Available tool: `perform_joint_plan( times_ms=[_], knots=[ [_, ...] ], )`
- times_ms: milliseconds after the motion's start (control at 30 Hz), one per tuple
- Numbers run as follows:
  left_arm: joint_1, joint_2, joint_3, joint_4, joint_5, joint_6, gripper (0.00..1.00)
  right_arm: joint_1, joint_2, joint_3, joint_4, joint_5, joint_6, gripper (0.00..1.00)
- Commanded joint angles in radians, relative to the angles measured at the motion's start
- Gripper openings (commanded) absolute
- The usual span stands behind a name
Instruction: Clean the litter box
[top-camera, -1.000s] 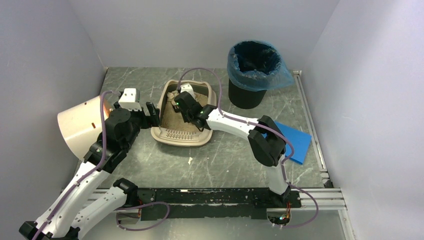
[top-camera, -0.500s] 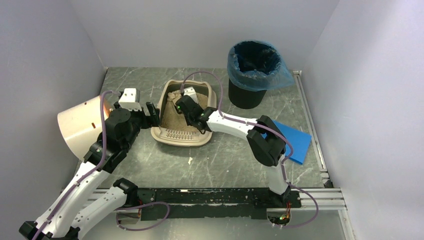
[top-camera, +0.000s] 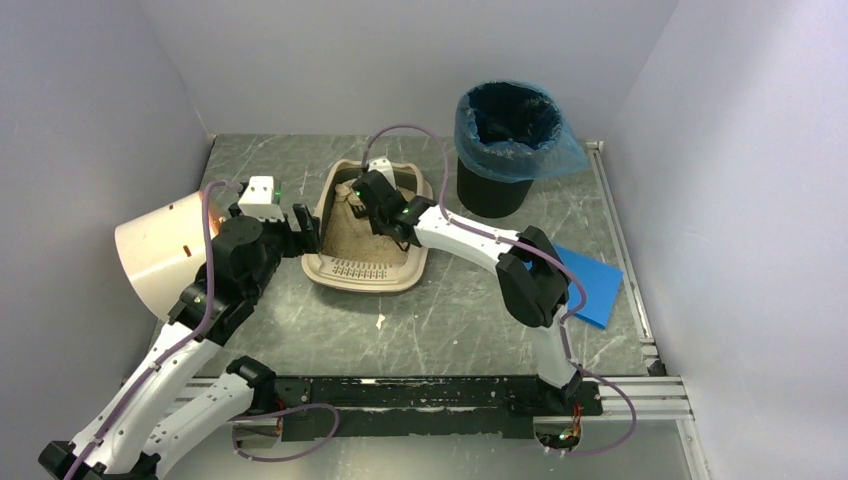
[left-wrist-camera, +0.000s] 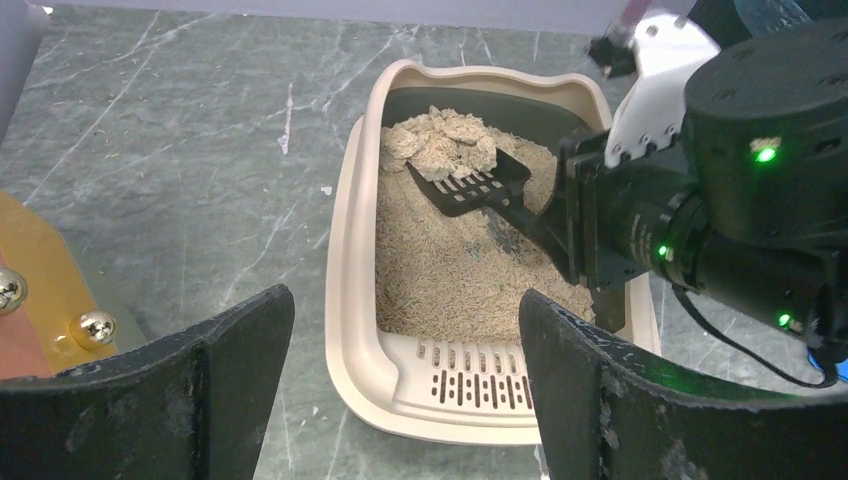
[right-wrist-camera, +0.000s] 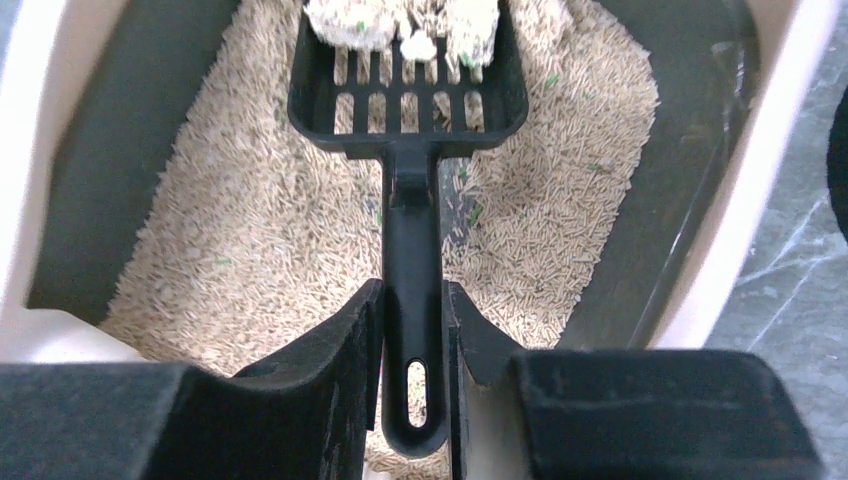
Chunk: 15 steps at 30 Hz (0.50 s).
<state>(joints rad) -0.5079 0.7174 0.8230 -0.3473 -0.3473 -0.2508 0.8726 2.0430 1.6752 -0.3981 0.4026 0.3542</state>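
Note:
The beige litter box (top-camera: 365, 272) sits mid-table, grate lip nearest me, tan litter inside. My right gripper (top-camera: 364, 198) reaches in over it, shut on the handle of a black slotted scoop (right-wrist-camera: 410, 100). The scoop's blade lies at the far end of the box under pale clumps (right-wrist-camera: 400, 18). In the left wrist view, the scoop (left-wrist-camera: 470, 185) meets the clump pile (left-wrist-camera: 440, 140) against the far wall. My left gripper (left-wrist-camera: 402, 310) is open and empty, high beside the box's left side, with the rim (left-wrist-camera: 345, 280) between its fingers' line of sight.
A black round bin with a blue liner (top-camera: 505, 140) stands at the back right. A cream drum (top-camera: 160, 250) lies tilted at the left wall beside my left arm. A blue sheet (top-camera: 595, 285) lies at right, and a small white scrap (top-camera: 380, 321) before the box.
My right gripper has pushed the scoop away from me toward the far end of the box, under the clumps. The left arm has stayed still.

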Motion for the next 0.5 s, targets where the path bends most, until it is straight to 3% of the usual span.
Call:
perform_joint_plan(
  times_ms=[0, 467],
  knots=[
    [-0.006, -0.001, 0.004, -0.007, 0.003, -0.005, 0.87, -0.008, 0.026, -0.081, 0.134, -0.001, -0.071, 0.06],
    [-0.006, 0.006, 0.002, -0.005, 0.002, 0.006, 0.88, -0.004, -0.179, -0.351, 0.320, -0.024, -0.161, 0.05]
  ],
)
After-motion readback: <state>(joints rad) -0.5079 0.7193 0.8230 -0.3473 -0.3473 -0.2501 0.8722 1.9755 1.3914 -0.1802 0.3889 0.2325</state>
